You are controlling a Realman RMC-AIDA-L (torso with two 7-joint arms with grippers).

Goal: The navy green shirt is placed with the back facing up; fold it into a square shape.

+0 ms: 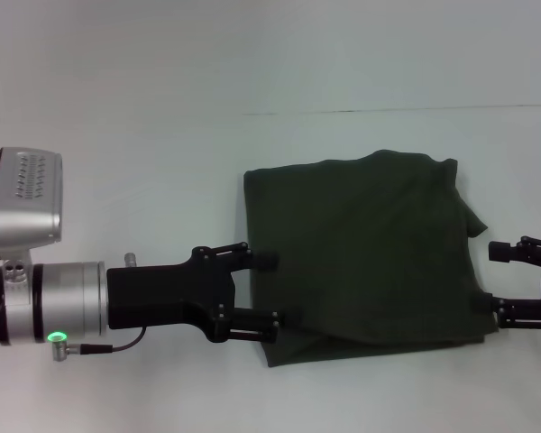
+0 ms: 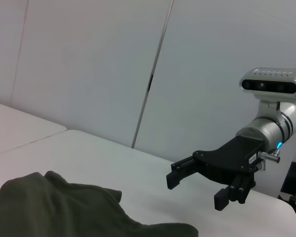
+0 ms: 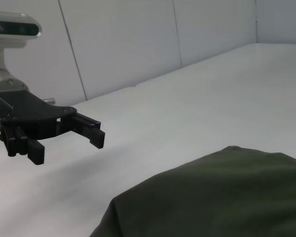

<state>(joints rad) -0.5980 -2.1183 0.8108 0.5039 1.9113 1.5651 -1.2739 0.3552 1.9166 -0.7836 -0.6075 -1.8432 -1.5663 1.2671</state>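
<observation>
White table surface (image 1: 144,108): plain, fills the whole head view, faint seam line across the far part.

Navy green shirt (image 1: 365,257): dark olive-green cotton, already folded into a rough rectangle, lying flat on the table right of centre in the head view. Plain side up, no lettering visible. Far edge bumpy, one corner sticking out on the right side, near edge has a loose fold lapping under. Also seen in the left wrist view (image 2: 64,210) and the right wrist view (image 3: 222,197) as a rumpled mound.

Left gripper (image 1: 270,289): black two-finger unit on a silver arm with a green LED, at the shirt's left edge. Fingers spread wide, nothing between them; in the head view the tips overlap the cloth edge, can't tell if touching. The right wrist view (image 3: 69,145) shows it above the table.

Right gripper (image 1: 491,280): black, at the shirt's right edge, mostly cut off by the frame. Fingers spread wide, holding nothing; near fingertip at the cloth's edge.
</observation>
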